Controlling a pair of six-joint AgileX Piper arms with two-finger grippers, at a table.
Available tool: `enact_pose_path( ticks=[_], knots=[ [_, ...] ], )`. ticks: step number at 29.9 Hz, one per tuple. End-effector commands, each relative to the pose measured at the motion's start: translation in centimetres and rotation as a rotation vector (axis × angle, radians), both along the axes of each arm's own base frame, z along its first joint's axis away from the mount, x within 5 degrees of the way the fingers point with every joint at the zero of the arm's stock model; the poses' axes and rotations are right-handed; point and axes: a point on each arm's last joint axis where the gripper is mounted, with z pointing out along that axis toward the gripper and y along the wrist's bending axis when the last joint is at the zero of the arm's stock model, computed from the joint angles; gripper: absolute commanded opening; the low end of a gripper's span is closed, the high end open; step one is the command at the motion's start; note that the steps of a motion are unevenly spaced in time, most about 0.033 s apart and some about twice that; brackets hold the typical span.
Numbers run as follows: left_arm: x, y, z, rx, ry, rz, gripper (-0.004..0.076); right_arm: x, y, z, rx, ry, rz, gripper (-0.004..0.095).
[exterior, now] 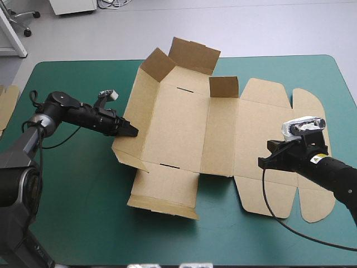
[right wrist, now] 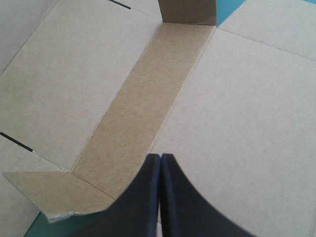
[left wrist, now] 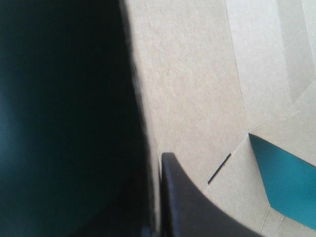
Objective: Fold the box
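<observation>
Cardboard is looking light and stiff, best gripped at flap edges; left hand (exterior: 133, 130) is pinching the box (exterior: 178, 123) wall, right hand (right wrist: 160, 157) is showing fingers pressed together.

Beyond my worktop (exterior: 83, 215) with its teal-green cover, a pale grey floor (exterior: 279, 28) lies evenly lit. At 11 o'clock stands a white cabinet (exterior: 72, 5) with loose cables (exterior: 114, 3) beside it. At 10 o'clock are a chair's wheeled base (exterior: 25, 21) and a white leg (exterior: 14, 36).

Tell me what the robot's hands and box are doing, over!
Left gripper shut on the box, at its raised left wall. Right gripper shut, over the flat lid. Nothing in the way.
</observation>
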Motion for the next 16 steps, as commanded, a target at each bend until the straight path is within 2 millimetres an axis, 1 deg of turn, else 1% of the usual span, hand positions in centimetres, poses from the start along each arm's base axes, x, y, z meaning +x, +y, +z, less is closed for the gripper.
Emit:
enact_pose_path(
  ticks=[1, 5, 7, 10, 12, 16],
  knots=[
    [-2.6, -0.4, 6.5, 0.000, -0.209, -0.041, -0.0014, 0.1, 0.0, 1.8, 0.041, -0.087, -0.024, -0.0019],
    [-5.6, -0.5, 11.1, 0.002, -0.368, -0.051, -0.0014, 0.1, 0.1, 1.9, 0.060, -0.086, -0.023, -0.0019],
    [-7.1, -0.5, 13.3, 0.008, -0.459, -0.028, -0.0014, 0.1, 0.1, 1.9, 0.057, -0.088, -0.021, -0.0019],
    [-8.3, -0.1, 15.5, 0.068, -0.611, 0.037, -0.0014, 0.1, 0.1, 1.9, 0.057, -0.088, -0.021, -0.0019],
    [-8.6, 0.5, 16.0, 0.153, -0.647, 0.047, -0.0014, 0.1, 0.1, 1.9, 0.057, -0.086, -0.020, -0.0018],
    [-9.1, 1.7, 15.2, 0.332, -0.542, 0.055, -0.0014, 0.1, 0.1, 2.0, 0.061, -0.085, -0.018, -0.0019]
  ],
)
